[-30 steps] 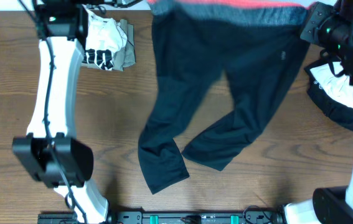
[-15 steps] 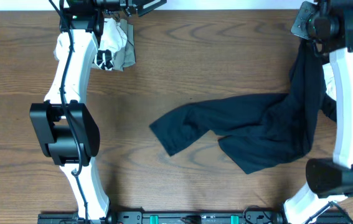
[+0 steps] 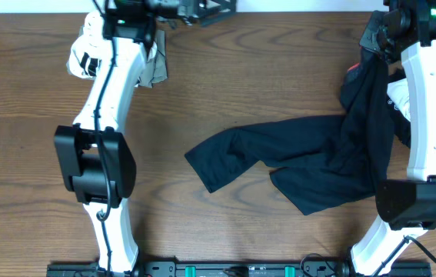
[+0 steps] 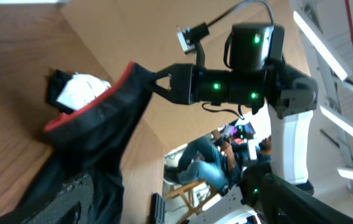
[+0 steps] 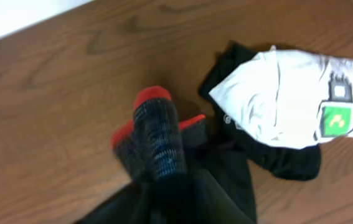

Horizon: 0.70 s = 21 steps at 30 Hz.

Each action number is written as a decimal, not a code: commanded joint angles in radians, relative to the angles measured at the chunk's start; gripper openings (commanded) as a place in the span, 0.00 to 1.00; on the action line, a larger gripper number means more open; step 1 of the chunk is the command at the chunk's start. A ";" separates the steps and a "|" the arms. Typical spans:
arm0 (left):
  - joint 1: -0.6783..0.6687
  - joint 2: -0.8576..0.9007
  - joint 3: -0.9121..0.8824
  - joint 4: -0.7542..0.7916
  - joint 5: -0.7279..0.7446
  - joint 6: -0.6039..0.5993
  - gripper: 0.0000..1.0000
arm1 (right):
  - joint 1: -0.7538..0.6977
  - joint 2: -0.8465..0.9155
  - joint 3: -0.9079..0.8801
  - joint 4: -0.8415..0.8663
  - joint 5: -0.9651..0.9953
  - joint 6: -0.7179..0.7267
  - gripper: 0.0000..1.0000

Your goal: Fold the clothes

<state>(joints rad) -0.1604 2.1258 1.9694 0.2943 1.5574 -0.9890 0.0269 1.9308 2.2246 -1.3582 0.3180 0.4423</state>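
Note:
The long black trousers hang by their waistband from my right gripper at the far right, legs trailing onto the table toward the middle. In the right wrist view the bunched grey waistband with its red-orange edge fills the space at the jaws and hides the fingers. In the left wrist view, the right gripper pinches the red-edged cloth. My left gripper is at the far edge, left of centre. It is wide open and holds nothing, and two dark fingers show low in its own view.
A white black-printed top and an olive piece lie at the far left beside the left arm. A black-and-white garment lies at the far right, partly under the right arm. Bare wood shows left of the middle.
The left gripper let go of the waistband, opened wide and moved right along the far edge. The trousers, spread between both grippers a second ago, now hang bunched from the right gripper alone.

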 commanded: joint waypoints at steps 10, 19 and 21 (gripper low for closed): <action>0.064 -0.014 0.001 0.018 0.014 0.051 0.98 | -0.031 -0.055 0.005 -0.003 -0.069 -0.002 0.91; 0.093 -0.020 0.002 0.317 -0.089 -0.111 0.98 | -0.020 -0.187 0.005 0.012 -0.106 -0.012 0.96; 0.111 -0.020 0.002 0.316 -0.103 -0.105 0.98 | -0.020 -0.215 0.005 0.015 -0.118 -0.013 0.96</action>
<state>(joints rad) -0.0818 2.1246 1.9678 0.6029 1.5021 -1.0630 0.0036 1.7683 2.2238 -1.3449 0.2195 0.4381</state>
